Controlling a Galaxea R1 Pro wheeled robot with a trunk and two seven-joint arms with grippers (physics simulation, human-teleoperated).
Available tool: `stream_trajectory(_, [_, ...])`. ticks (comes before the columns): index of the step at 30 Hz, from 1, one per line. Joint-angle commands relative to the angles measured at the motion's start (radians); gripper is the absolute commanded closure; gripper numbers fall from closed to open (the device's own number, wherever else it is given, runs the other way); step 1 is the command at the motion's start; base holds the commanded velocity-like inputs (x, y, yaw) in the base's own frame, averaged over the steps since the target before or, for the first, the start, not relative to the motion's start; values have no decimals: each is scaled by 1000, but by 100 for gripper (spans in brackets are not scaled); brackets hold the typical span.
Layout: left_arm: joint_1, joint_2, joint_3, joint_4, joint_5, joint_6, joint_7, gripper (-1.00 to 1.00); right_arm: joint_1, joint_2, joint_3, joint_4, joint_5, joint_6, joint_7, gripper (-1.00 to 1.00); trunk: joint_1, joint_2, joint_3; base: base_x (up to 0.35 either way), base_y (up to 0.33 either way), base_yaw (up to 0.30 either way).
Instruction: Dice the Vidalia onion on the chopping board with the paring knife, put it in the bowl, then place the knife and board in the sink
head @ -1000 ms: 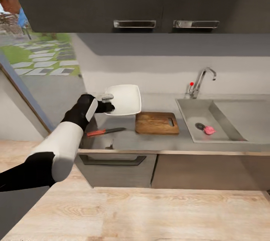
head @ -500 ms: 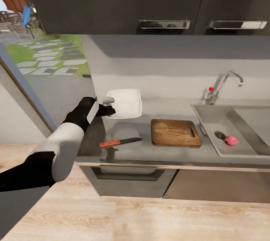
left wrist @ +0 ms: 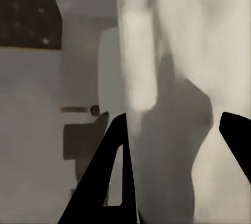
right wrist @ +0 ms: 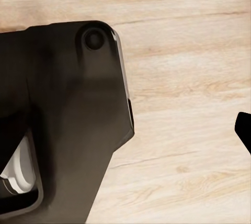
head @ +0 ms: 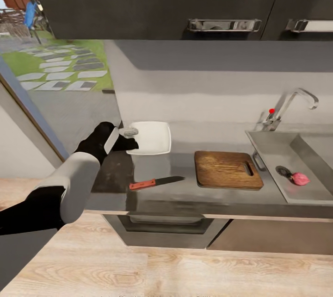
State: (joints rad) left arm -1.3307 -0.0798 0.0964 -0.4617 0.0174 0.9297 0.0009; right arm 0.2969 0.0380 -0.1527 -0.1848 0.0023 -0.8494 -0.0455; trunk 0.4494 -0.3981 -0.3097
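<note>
Vidalia onion (head: 301,178): small pinkish-red bulb, pointed tip, lying in sink (head: 319,193) just beside the dark drain, far to the right of left gripper (head: 131,136). Left gripper clamped on near rim of bowl (head: 150,138) at countertop's (head: 185,190) left end, w/ paring knife (head: 155,182) and chopping board (head: 226,169) lying between. Right gripper (right wrist: 243,124) nearer by side prob., over wood floor, jaws spread, nothing held.

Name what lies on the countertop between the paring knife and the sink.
In the head view, the chopping board lies between the paring knife and the sink, on the countertop.
</note>
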Motion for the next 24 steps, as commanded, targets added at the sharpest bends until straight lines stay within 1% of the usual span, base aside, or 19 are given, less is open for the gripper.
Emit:
stream_trajectory(1, [-1, 2, 6, -1, 7, 6, 1, 100, 1, 0, 1, -2, 1, 0, -5, -100, 1, -2, -2, 2, 2, 0])
stream_trajectory(9, [-1, 6, 5, 0, 7, 12, 1, 100, 1, -6, 0, -5, 1, -1, -4, -100, 1, -2, -3, 0, 0, 0])
stream_trajectory(14, [-1, 6, 5, 2, 7, 14, 1, 100, 1, -3, -1, -5, 1, -1, -6, -100, 1, -2, -3, -16, 0, 0])
stream_trajectory(16, [-1, 6, 5, 2, 7, 14, 1, 100, 1, -2, -1, -5, 1, -1, -6, -100, 1, -2, -3, -124, 0, 0])
stream_trajectory(21, [-1, 7, 5, 3, 7, 17, 1, 100, 1, -1, -1, -5, 1, 1, -7, -100, 1, -2, -3, -254, 0, 0])
stream_trajectory(24, [-1, 8, 5, 3, 6, 20, 1, 100, 1, -1, 0, -5, 1, 1, -7, -100, 1, -2, -3, -104, 0, 0])
